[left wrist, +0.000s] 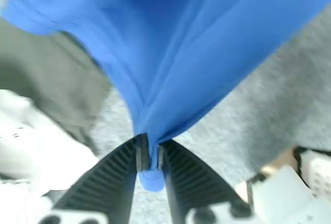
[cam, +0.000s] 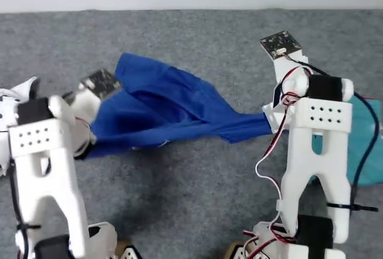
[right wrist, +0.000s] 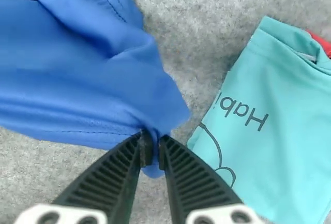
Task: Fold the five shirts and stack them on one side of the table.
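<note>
Black ribbed fingers of the left gripper and the right gripper are each clenched on fabric. Over the grey carpeted bench a crumpled royal-blue cloth shirt stretches between them, one end pinched by each. A teal printed shirt lies flat just beside the right gripper, with a sliver of red cloth at its edge
</note>
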Controlling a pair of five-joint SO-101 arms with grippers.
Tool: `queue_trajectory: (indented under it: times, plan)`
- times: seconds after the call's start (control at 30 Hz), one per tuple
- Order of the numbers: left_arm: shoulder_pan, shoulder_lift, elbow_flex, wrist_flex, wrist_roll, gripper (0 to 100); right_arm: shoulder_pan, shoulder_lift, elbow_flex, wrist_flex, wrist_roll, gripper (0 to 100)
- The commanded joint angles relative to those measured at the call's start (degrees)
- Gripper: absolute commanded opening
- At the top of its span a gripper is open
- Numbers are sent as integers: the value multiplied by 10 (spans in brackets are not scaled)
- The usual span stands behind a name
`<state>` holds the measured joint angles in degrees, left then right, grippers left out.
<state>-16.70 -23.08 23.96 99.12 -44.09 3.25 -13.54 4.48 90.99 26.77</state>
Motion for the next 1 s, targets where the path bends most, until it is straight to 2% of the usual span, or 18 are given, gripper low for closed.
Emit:
queue_trajectory:
  times: [0.0, 0.23, 0.4, 0.7, 0.8, 0.97]
  plan:
    - [22, -49, 75, 15, -12, 5, -18, -2, -27, -9, 0, 10]
    - [98, -50, 190, -8, -12, 19, -58, 0, -25, -9, 0, 10]
    - [101, -52, 186, -11, -10, 189, -58, 0, -25, -8, 0, 10]
    - [102, -50, 168, -18, -11, 188, -56, -1, -11, -5, 0, 10]
    - [98, -50, 182, -65, -8, 186, -54, -1, 1, -8, 0, 10]
    - [96, -49, 255, -208, 25, 125, -18, -1, 0, -40, 0, 10]
